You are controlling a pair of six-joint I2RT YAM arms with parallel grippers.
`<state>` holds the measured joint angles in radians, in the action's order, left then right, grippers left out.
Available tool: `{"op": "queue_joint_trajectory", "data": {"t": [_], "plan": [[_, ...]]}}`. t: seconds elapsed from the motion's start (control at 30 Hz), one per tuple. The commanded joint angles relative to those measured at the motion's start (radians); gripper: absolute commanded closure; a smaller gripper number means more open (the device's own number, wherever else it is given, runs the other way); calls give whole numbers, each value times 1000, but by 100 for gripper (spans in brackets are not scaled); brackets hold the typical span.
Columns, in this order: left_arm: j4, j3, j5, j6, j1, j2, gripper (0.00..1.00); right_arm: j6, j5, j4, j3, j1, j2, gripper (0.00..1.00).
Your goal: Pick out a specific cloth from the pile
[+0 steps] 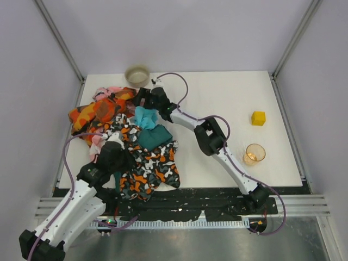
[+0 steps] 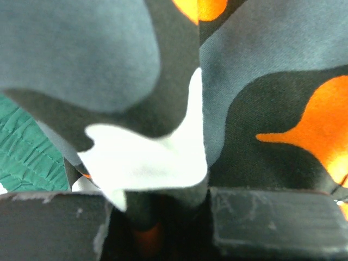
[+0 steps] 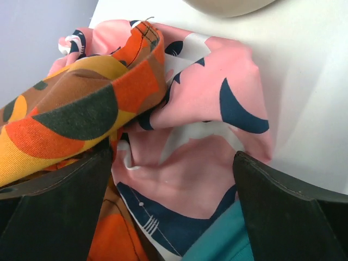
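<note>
Since it's all soft fabric here, nothing's heavy or breakable, just floppy and clingy. Biggest thing is the white table [image 1: 228, 103], then the heap of mixed printed fabrics [image 1: 95, 115] spread out on the near side of the beige round bowl [image 1: 137, 75]. The black, orange and white camouflage cloth [image 1: 148, 167] is the piece lying farthest from that bowl.

The plain light turquoise-blue cloth [image 1: 144, 117] sits bunched on top of the heap, a bit nearer than the bowl. It touches a darker teal cloth [image 1: 155, 137] on its side away from the bowl.

The right gripper [image 3: 174, 157] has its fingers spread wide with nothing in them. It hangs over a pink cloth with navy crescents [image 3: 217, 98] between the bowl and the turquoise piece. The left gripper [image 2: 157, 201] has a camouflage fold between its fingers, and I can't tell if it's squeezing.

My guess: the turquoise one is light and limp and will drag its neighbours along. I'd pinch its raised crumple on the bowl side, away from the teal.
</note>
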<state>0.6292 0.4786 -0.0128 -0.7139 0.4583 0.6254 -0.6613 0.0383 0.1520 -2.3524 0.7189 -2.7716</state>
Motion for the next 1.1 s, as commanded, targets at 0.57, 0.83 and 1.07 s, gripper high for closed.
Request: {"op": "queue_joint_trajectory", "data": {"t": [0.57,0.83,1.07], "plan": [[172,101,-268,-55,0,86,100,16,437,616,918,-9,697,0],[181,140,-289,-48,0,96,100,-80,583,703,998,4,641,0],[190,146,-326,-42,0,85,100,-55,546,621,983,5,575,5]]}}
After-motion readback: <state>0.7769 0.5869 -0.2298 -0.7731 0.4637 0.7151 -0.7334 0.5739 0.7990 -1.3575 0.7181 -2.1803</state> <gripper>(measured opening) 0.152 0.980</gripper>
